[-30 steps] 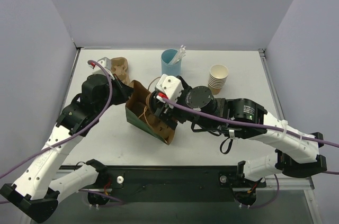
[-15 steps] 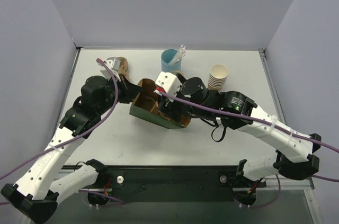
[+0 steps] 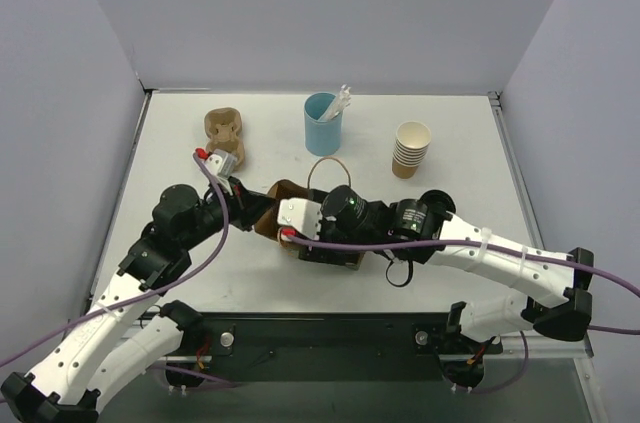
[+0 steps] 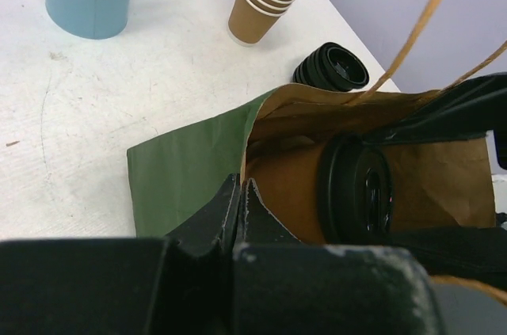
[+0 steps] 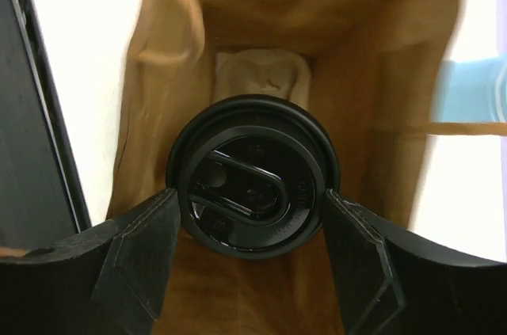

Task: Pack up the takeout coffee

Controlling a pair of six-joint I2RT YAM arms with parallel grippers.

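The takeout coffee, a brown cup with a round black lid, sits inside the green bag, whose inside is brown. My right gripper reaches into the bag's mouth, its two fingers pressed on opposite sides of the lid. The left wrist view shows the lidded cup lying deep in the opening. My left gripper is shut on the bag's left rim. From above, the bag lies between both wrists at mid-table, its paper handle looping up behind; the cup is hidden there.
A light-blue cup with white sticks stands at the back centre. A stack of brown paper cups stands back right, with black lids beside it. A brown cardboard carrier lies back left. Something pale lies at the bag's bottom.
Both arms and the bag have shifted toward the near edge. The right gripper has gone deeper into the bag with the cup. The carrier at back left is now uncovered.
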